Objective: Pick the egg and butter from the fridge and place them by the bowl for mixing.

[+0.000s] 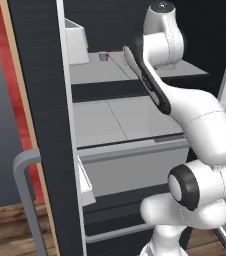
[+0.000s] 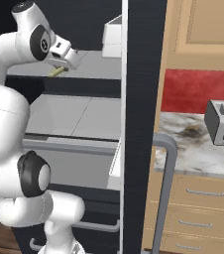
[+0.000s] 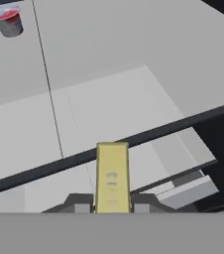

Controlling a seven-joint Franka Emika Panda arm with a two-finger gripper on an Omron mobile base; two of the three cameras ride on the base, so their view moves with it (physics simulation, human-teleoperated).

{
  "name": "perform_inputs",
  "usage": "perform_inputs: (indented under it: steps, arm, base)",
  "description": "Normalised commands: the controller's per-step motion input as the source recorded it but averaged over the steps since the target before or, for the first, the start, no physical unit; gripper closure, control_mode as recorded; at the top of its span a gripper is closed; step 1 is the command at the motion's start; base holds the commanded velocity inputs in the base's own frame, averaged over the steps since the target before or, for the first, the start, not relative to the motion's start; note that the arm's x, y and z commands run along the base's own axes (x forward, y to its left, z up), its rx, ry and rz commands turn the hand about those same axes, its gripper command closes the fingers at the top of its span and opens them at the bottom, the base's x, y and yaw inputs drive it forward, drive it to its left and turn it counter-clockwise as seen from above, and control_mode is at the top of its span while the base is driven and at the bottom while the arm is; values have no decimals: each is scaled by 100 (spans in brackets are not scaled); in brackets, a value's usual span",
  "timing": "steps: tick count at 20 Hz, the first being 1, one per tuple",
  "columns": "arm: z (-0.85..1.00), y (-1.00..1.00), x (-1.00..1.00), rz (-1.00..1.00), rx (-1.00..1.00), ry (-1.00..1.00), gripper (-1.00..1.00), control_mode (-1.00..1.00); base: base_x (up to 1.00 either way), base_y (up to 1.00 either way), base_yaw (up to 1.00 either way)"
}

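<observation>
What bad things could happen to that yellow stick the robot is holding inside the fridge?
The thin pale-yellow butter stick sticks far out of the shut two-finger gripper, held by one end only, so it might slip and drop onto the light grey fridge shelf. On the way out it might bump the black fridge door that stands close beside the arm.

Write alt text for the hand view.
The end effector is shut on a thin pale-yellow stick of butter, held above the light grey fridge shelves. A small grey cup with red contents stands on a shelf at upper left.
</observation>
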Motion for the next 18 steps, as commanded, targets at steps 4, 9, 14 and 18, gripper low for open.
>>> perform_inputs:
  steps: [4,9,14,18]
  arm:
    - [0,0,-100,0,2,-4,100,-100]
    - [0,-1,-100,1,1,-1,100,-100]
    - [-11,0,-80,17,2,3,100,-100]
    - [-21,0,-63,32,0,6,100,-100]
  base:
    - [0,0,0]
    - [0,0,0]
    - [0,0,0]
    - [0,0,0]
